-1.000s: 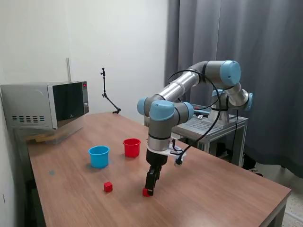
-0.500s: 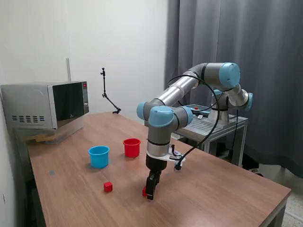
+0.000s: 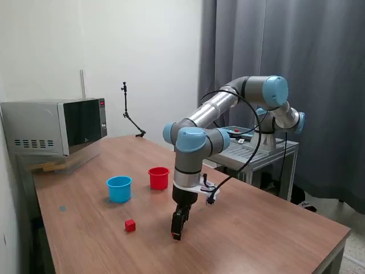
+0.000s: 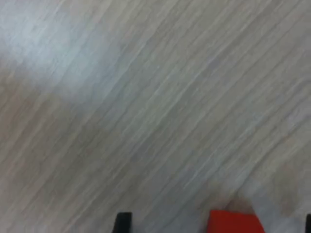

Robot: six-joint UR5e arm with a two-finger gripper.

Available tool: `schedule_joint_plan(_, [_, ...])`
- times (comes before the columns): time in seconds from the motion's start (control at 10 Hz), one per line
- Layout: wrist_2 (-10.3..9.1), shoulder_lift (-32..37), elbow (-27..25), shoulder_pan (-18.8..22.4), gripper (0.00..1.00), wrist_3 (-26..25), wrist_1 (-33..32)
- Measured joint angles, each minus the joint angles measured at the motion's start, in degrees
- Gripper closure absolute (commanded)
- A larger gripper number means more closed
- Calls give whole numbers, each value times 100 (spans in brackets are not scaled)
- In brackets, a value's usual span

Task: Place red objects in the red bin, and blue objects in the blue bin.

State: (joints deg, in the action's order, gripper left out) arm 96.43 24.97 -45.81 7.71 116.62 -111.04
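My gripper (image 3: 177,233) points down at the table, its tips at the wood. In the wrist view the gripper (image 4: 216,224) is open, with one red cube (image 4: 234,221) between the two dark fingertips (image 4: 124,221) and touching neither. In the exterior view this cube (image 3: 173,233) is mostly hidden behind the fingers. A second red cube (image 3: 130,225) lies on the table to the exterior view's left of the gripper. The red cup (image 3: 158,177) and the light blue cup (image 3: 119,188) stand upright farther back. No blue cubes are in view.
A microwave (image 3: 54,127) stands at the back, on the exterior view's left of the wooden table (image 3: 256,228). A thin black stand (image 3: 130,119) rises near the wall. A metal cart (image 3: 256,151) holds the arm's base past the table's far edge.
The gripper has shifted slightly toward the exterior view's left and lowered around the nearer red cube, which now shows less. The cups and the other cube have not moved.
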Motion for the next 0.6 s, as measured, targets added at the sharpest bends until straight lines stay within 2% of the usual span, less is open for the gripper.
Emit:
schedule_joint_plan(0.3, [-15, 0, 8, 0, 0, -40, -385])
schedule_joint_plan(0.6, [-63, -1, 2, 7, 0, -51, -493])
